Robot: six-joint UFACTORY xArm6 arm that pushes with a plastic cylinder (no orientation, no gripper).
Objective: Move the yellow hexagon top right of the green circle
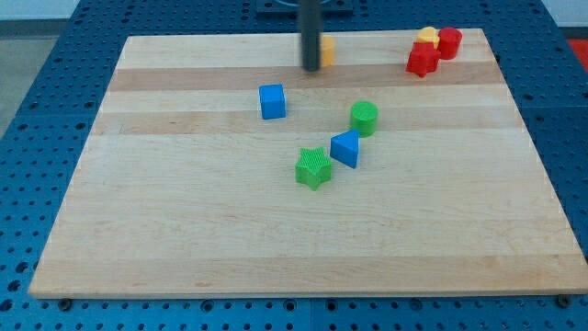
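The yellow hexagon [326,50] sits near the view's top edge of the board, partly hidden behind my rod. My tip [310,68] is moving fast just left of it and slightly below, touching or nearly touching it. The green circle [364,118] stands lower and to the right, near the middle of the board, well apart from the hexagon.
A blue cube [272,101] lies below-left of the tip. A blue triangle [345,148] and a green star [313,168] lie below the green circle. At the top right, two red blocks [423,61] [448,42] and a yellow block [426,36] cluster together. The wooden board [184,230] ends at a blue table.
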